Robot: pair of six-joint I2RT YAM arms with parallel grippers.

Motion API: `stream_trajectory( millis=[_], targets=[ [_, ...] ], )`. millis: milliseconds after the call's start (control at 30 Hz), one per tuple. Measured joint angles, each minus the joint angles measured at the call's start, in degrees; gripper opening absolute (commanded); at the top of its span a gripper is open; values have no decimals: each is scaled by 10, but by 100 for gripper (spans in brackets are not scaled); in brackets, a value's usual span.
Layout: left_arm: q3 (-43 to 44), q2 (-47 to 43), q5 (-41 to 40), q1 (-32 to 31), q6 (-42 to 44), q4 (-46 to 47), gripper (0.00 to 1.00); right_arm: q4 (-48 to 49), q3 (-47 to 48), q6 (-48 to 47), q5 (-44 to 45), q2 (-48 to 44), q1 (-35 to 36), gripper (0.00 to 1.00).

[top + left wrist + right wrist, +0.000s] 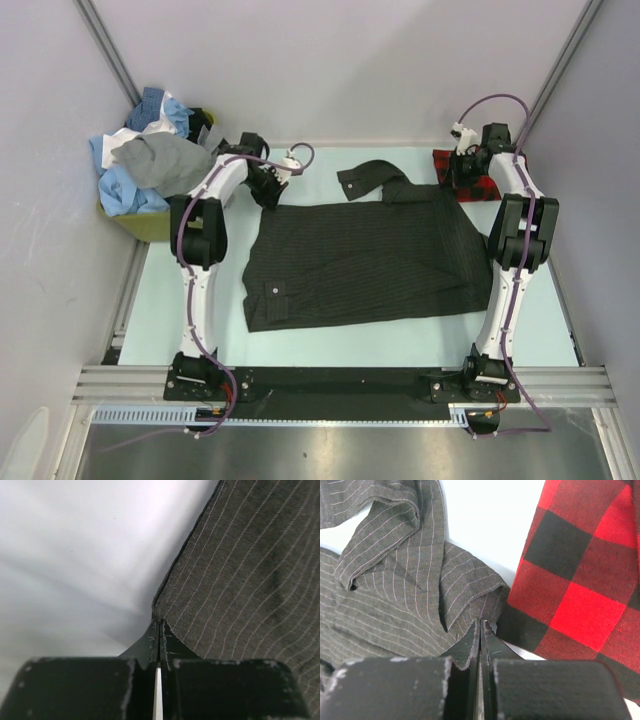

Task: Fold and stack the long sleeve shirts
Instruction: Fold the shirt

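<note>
2 white arms (195, 310), black joints (200, 232), purple cables (496, 98), scuffed black fingers (80, 690).

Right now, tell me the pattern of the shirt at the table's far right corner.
The shirt is red-and-black plaid, clearest in the right wrist view.

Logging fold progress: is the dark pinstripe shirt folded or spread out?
Spread out: the pinstripe shirt lies wide on the table, one sleeve sticking out at the far edge.
</note>
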Motion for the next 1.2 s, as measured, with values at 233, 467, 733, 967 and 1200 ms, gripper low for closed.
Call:
stream_trajectory(
  millis=[233, 467, 733, 967, 1200],
  targets=[
    [-38, -78, 19, 2, 13, -7, 0, -28, 6, -4, -24, -2, -18, 0],
    [-116, -178, 34, 2, 52, -9, 0, -59, -17, -23, -49, -36, -44, 0],
    [-222, -236, 38, 2, 90, -7, 0, -95, -68, -49, -89, -106, -68, 0],
    [-316, -322, 45, 1, 124, 3, 0, -123, -140, -89, -104, -158, -84, 0],
    [-379, -345, 42, -9, 132, 11, 4, -133, -212, -123, -90, -182, -87, 0]
  ],
)
